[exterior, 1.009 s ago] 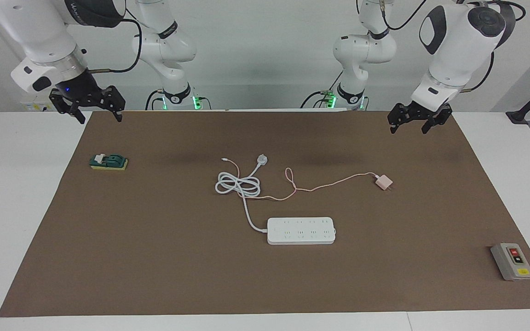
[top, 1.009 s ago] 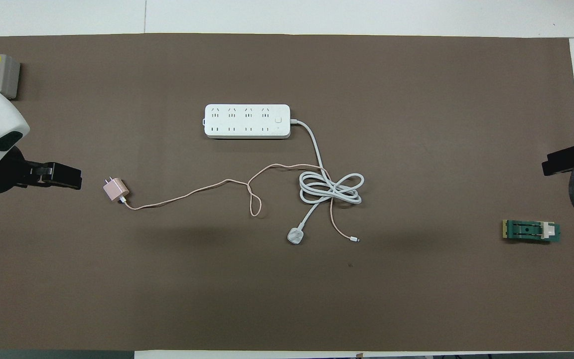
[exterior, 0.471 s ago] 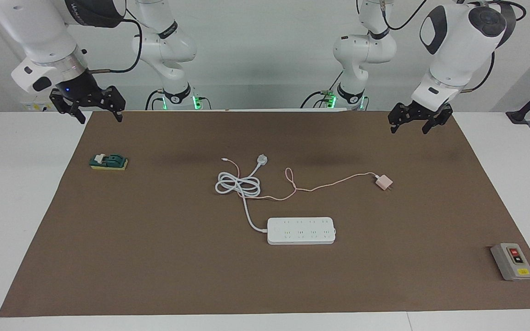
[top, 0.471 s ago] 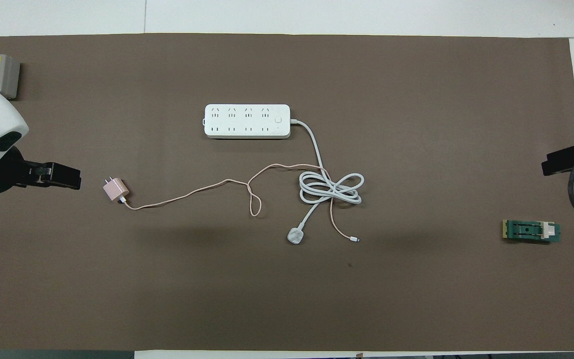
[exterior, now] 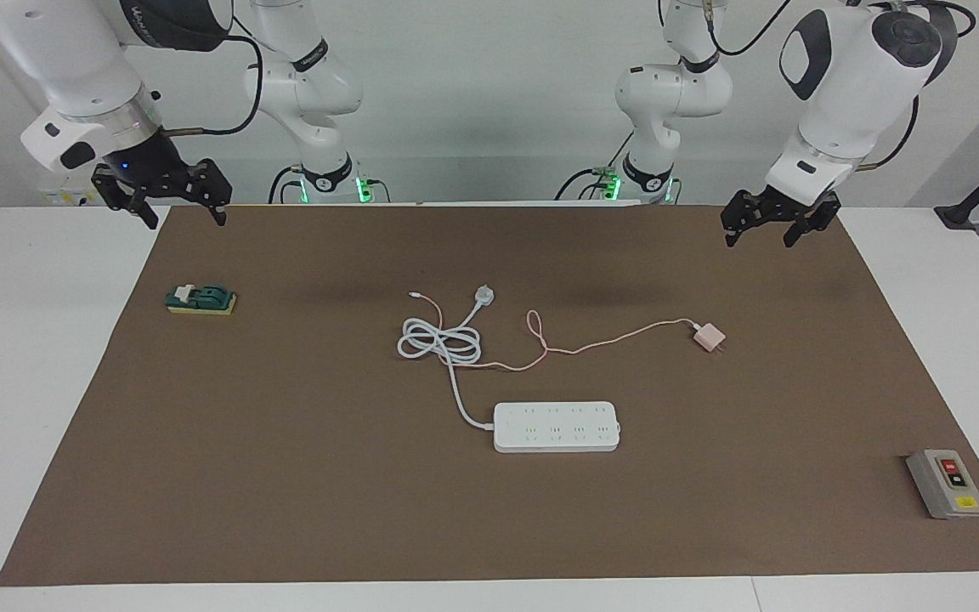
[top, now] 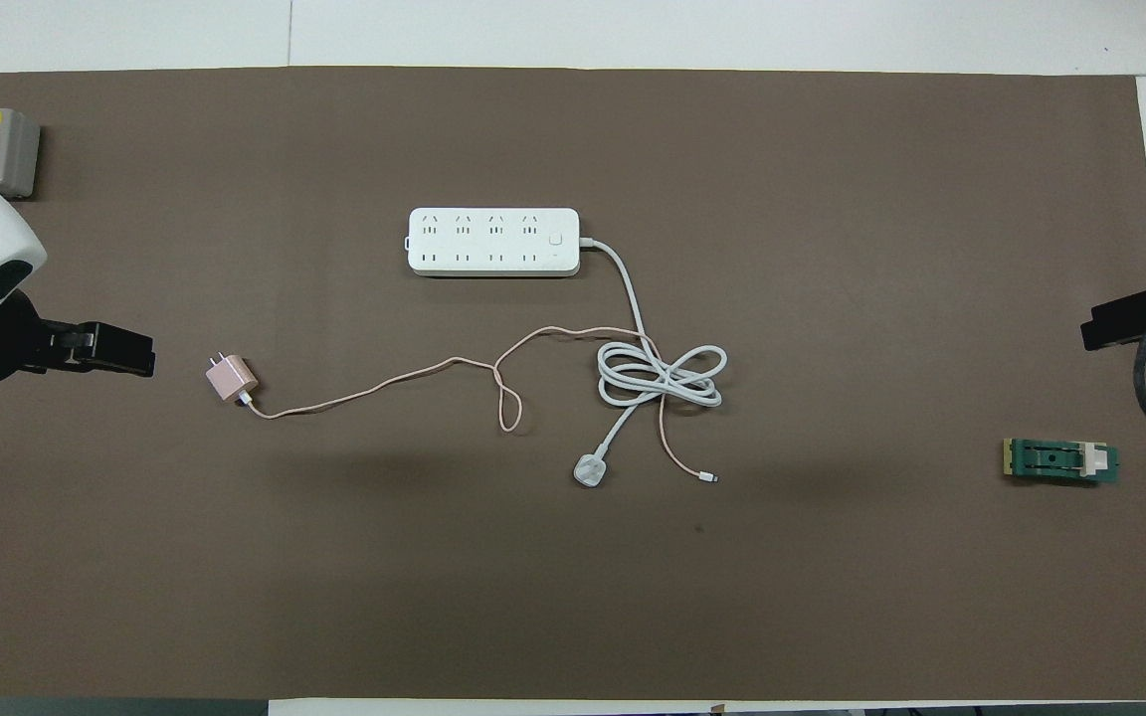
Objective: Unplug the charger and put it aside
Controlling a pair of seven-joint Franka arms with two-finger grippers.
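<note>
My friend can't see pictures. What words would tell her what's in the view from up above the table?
A pink charger lies unplugged on a brown mat, its thin cable trailing toward a white power strip and that strip's coiled cord. The open left gripper hangs beside the charger, empty, while the right gripper waits at the mat's other end.

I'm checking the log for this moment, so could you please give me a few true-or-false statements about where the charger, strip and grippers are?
1. The charger is plugged into the strip. False: it lies on the mat, apart from the strip and nearer to the robots.
2. The left gripper holds the charger. False: it hangs open over the mat's edge, holding nothing.
3. The strip's white plug lies loose on the mat. True.
4. The right gripper is over the mat's edge at its own end, touching nothing. True.
5. The switch box sits beside the strip. False: it is near the mat's corner at the left arm's end.
</note>
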